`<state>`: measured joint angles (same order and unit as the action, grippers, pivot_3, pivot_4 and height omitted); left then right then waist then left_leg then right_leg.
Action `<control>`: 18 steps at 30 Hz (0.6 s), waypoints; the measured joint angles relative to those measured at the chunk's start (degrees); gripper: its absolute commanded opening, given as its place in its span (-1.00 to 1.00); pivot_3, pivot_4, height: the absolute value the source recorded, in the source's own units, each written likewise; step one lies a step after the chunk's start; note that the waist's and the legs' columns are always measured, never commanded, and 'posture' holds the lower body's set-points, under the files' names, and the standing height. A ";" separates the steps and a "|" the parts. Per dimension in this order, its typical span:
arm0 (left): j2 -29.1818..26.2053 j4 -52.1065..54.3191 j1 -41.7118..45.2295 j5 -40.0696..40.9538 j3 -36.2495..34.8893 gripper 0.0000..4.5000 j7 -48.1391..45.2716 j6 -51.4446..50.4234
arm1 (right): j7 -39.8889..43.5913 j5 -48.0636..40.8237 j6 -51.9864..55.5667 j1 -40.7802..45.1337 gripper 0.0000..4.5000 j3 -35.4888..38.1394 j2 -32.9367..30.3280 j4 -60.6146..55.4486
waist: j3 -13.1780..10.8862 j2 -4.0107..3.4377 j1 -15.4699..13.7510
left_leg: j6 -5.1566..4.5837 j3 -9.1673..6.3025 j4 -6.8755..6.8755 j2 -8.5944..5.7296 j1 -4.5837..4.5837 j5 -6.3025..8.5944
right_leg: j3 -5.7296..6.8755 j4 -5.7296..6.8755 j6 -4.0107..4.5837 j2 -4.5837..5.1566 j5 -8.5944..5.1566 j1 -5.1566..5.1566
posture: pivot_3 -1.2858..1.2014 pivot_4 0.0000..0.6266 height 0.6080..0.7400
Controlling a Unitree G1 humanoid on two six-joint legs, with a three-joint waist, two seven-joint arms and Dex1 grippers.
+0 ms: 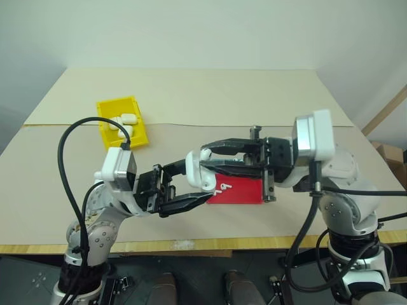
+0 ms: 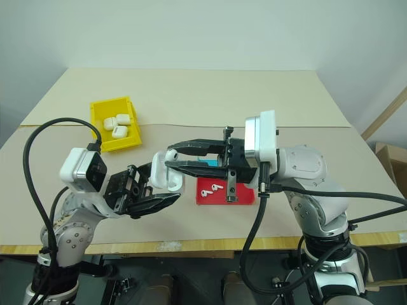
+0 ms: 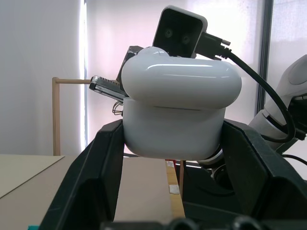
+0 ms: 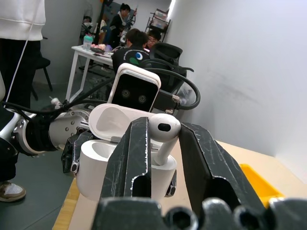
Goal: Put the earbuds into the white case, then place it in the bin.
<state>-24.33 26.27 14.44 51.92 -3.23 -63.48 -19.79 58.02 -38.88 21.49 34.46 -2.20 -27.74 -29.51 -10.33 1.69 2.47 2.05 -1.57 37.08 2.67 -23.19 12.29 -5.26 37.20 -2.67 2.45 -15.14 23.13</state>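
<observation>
we have the white case (image 3: 175, 112) clamped by its lower body between the fingers of our left gripper (image 1: 184, 190), lid flipped open, held up in the air over the surface (image 1: 191, 95) in front of us. our right gripper (image 4: 163, 143) pinches one of the earbuds (image 4: 164, 130) by its head, stem down, right over the open case. two more earbuds (image 2: 213, 188) lie on the red tray (image 2: 245, 194) below. the yellow bin (image 1: 108, 107), far to our left, already holds several closed cases.

we judge the case light, hard and glossy, so it may slip or twist if squeezed off-centre; gripping the flat sides of the base, clear of the hinge and lid, looks best. the earbud is tiny, smooth and easy to flick away, so the head is the part to hold.
</observation>
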 measured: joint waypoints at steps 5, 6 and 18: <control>0.15 -0.07 -0.01 -0.17 -0.01 0.24 -0.14 0.00 | 0.17 0.13 -0.43 -0.01 -0.58 -0.48 -0.26 0.00 | 0.00 0.00 -0.01 | 0.00 0.00 0.00 0.00 0.00 0.00 | 0.00 0.00 0.00 0.00 0.00 0.00 | 0.03 -0.52 1.00; 0.19 -0.08 -0.02 -0.21 0.01 0.24 -0.17 0.00 | 0.27 0.14 -0.56 -0.01 -0.47 -0.54 -0.45 0.00 | 0.00 0.00 -0.01 | 0.00 0.00 0.00 0.00 0.00 0.00 | 0.00 0.00 0.00 0.00 0.00 0.00 | 0.03 -0.52 1.00; 0.87 -0.22 -0.30 -0.36 0.17 0.24 -1.00 0.00 | 0.14 1.67 -2.52 0.01 0.11 -0.51 -1.02 0.39 | 0.00 0.00 -0.02 | 0.00 0.00 0.00 0.00 0.00 0.00 | 0.00 0.00 0.00 0.00 0.00 0.00 | 0.03 -0.52 1.00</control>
<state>-23.46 26.05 14.14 51.55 -3.07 -64.47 -19.79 58.16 -37.20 18.97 34.47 -2.71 -28.76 -29.11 -10.33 1.69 2.45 2.05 -1.58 37.08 2.67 -23.19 12.29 -5.27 37.20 -2.67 2.45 -15.14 23.13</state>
